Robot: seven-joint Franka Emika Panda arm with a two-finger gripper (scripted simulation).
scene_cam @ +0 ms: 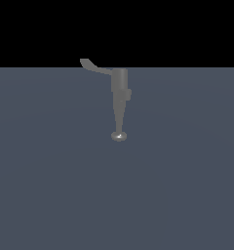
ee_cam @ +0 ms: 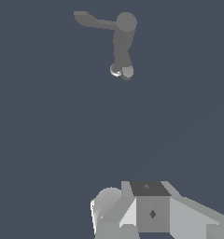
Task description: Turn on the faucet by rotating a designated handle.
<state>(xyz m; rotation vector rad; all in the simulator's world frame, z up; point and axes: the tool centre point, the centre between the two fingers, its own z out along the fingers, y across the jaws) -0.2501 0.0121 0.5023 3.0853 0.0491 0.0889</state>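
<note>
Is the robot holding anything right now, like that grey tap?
Nothing is held. The faucet stands alone on the floor, its handle untouched. In the wrist view the gripper is far from it; whether its jaws are open cannot be told.

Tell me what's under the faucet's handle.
Under the handle only bare grey floor shows in the wrist view; nothing rests there. Beneath the faucet body itself is covered.

Faucet [scene_cam: 120, 90] stands alone on the flat grey-blue floor [scene_cam: 50, 185]. Handle [scene_cam: 93, 67] sticks out from its cylindrical top toward the exterior view's left (tip slightly upturned). Body tapers down to a rounded disc base.
</note>
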